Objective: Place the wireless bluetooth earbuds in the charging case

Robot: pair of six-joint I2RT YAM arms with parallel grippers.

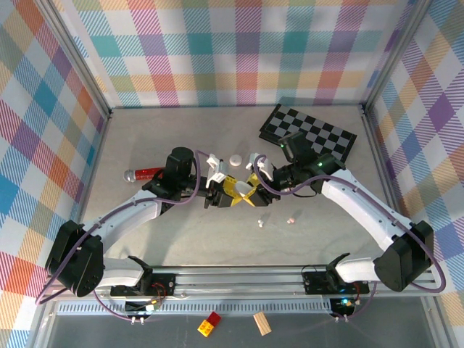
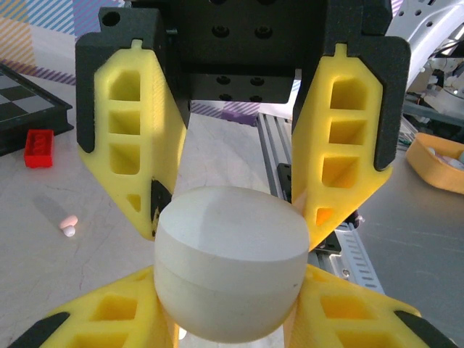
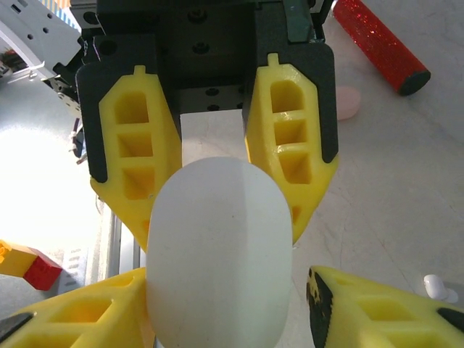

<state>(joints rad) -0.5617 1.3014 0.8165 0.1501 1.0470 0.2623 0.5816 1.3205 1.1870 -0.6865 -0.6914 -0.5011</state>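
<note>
A white pebble-like charging case with its lid down hangs between both grippers above the table's middle. My left gripper is shut on it, with a fingertip on each side of the lid. Facing it, my right gripper has its fingers close along the case; whether they still press it is unclear. In the top view the left gripper and right gripper meet tip to tip. A white earbud and a pale pink earbud lie on the table just in front of them.
A second pale case sits just behind the grippers. A red glitter cylinder lies at the left and a checkerboard at the back right, with a red brick beside it. The rail runs along the near edge.
</note>
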